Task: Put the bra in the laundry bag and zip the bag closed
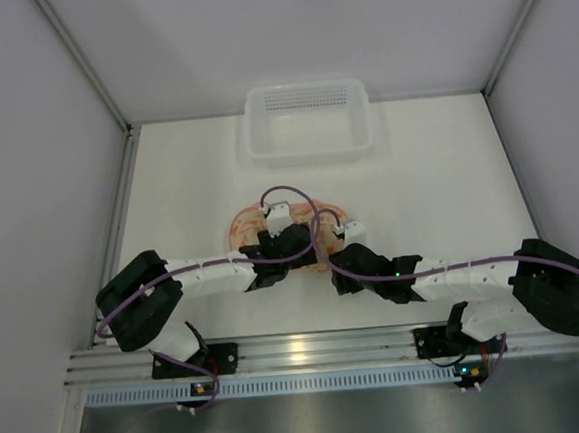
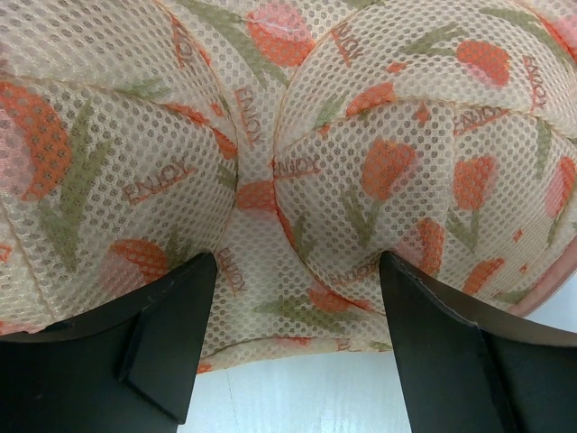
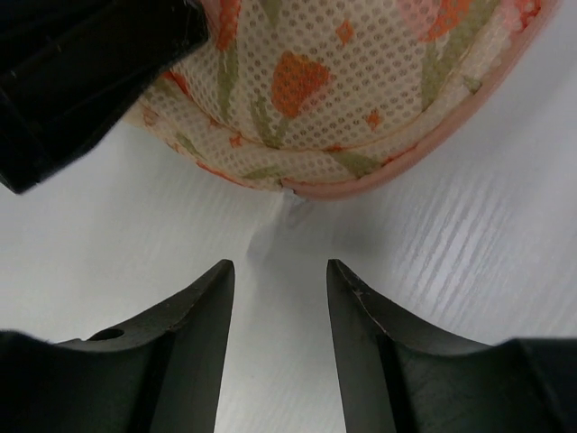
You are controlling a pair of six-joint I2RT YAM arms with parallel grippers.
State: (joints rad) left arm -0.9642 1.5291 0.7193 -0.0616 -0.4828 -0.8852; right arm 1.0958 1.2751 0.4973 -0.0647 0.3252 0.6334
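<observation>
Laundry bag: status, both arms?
Left gripper jaws open over laundry bag. Right gripper jaws open, just short of its rim. Bra not visible. No obstruction seen.

I worked at a white bench boxed in by plain white walls: a back wall, a left wall and a right wall. Silvery metal posts ran up the two far corners. A white slotted plastic basket sat at the bench's far edge, by the back wall. Along the near edge, an aluminium rail showed a bright glare.
</observation>
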